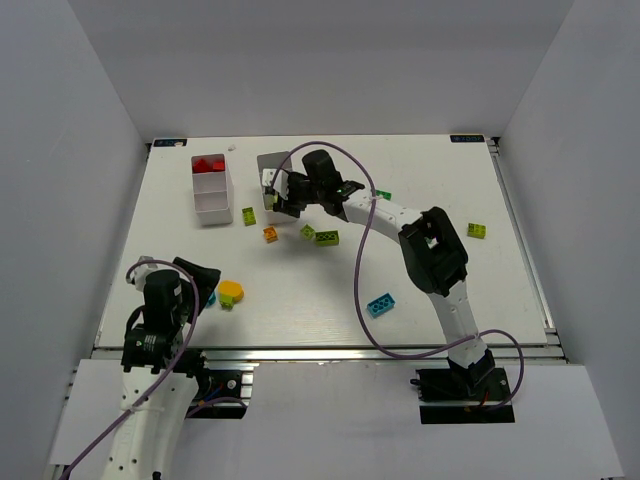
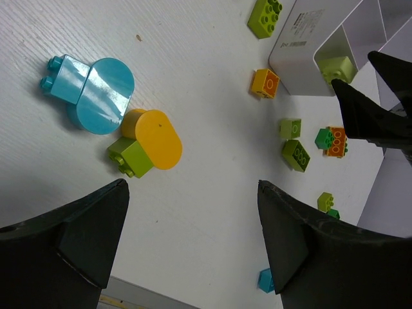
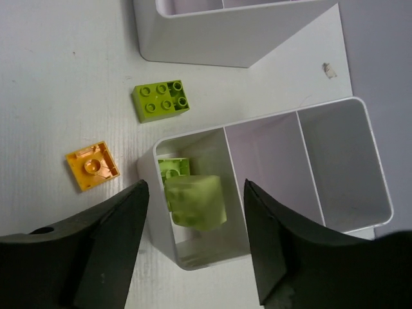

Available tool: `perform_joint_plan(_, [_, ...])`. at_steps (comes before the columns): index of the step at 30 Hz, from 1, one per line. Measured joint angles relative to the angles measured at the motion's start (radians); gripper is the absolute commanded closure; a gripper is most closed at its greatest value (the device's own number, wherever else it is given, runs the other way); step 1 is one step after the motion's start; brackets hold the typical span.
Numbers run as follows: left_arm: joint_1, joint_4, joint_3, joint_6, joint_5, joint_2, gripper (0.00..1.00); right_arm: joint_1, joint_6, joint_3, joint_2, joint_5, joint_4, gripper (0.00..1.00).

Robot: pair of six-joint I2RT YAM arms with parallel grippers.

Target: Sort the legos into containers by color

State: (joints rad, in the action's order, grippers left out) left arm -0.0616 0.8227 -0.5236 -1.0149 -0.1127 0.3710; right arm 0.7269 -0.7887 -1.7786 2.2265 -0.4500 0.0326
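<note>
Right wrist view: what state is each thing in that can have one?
Right gripper: open over the tray's end compartment.
Blurred lime brick: loose between the fingers, touching neither.
Tray: settled lime brick in the end compartment, other two empty.
Orange brick: upside down on the table.
Outer lime brick: studs up.

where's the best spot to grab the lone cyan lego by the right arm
Come straight down on the cyan lego and pinch its long sides, across the short width: it lies flat, long and narrow, angled, with nothing touching it.
</note>
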Motion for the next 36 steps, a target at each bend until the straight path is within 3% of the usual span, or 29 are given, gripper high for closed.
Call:
perform_joint_plan(4, [0.0, -0.016, 0.005, 0.003, 0.019, 0.0, 0.12, 0.0, -0.001, 0.0, 0.0, 0.011, 0.01, 0.25])
perform_joint_plan(9, [0.0, -0.071, 0.01, 0.019, 0.059, 0.005, 0.18, -0.002, 0.013, 0.0, 0.0, 0.018, 0.023, 0.24])
perform_joint_plan(12, [0.0, -0.111, 0.011, 0.031, 0.095, 0.036, 0.27, -0.008, 0.05, 0.019, -0.013, 0.024, 0.032, 0.11])
perform_joint_plan(16, [0.0, -0.174, 0.014, 0.053, 0.152, 0.108, 0.49, -0.032, 0.132, 0.122, -0.104, 0.042, 0.062, 0.12])
perform_joint_plan(18, [0.0, -0.207, 0.015, 0.066, 0.179, 0.141, 0.54, -0.063, 0.168, 0.128, -0.152, -0.013, 0.018, 0.19])
perform_joint_plan(21, [0.0, -0.257, 0.015, 0.082, 0.212, 0.185, 0.63, -0.13, 0.19, 0.089, -0.209, -0.14, -0.096, 0.46])
perform_joint_plan(23, [0.0, -0.288, 0.015, 0.096, 0.233, 0.208, 0.65, -0.171, 0.163, 0.073, -0.243, -0.215, -0.211, 0.76])
perform_joint_plan(25, [0.0, -0.316, 0.015, 0.106, 0.252, 0.231, 0.65, -0.219, 0.143, 0.082, -0.287, -0.24, -0.277, 0.78])
perform_joint_plan(27, [-0.005, -0.344, 0.015, 0.117, 0.271, 0.261, 0.61, -0.252, 0.119, 0.132, -0.335, -0.252, -0.348, 0.7])
perform_joint_plan(29, [-0.021, -0.365, 0.013, 0.129, 0.279, 0.296, 0.55, -0.281, 0.119, 0.205, -0.382, -0.244, -0.404, 0.49])
perform_joint_plan(31, [-0.056, -0.383, 0.007, 0.138, 0.28, 0.335, 0.46, -0.311, 0.127, 0.254, -0.407, -0.22, -0.461, 0.39])
perform_joint_plan(34, [-0.166, -0.406, -0.02, 0.15, 0.244, 0.411, 0.34, -0.367, 0.135, 0.304, -0.419, -0.166, -0.528, 0.27])
perform_joint_plan(36, [-0.25, -0.423, -0.052, 0.158, 0.205, 0.478, 0.31, -0.409, 0.13, 0.338, -0.426, -0.119, -0.563, 0.26])
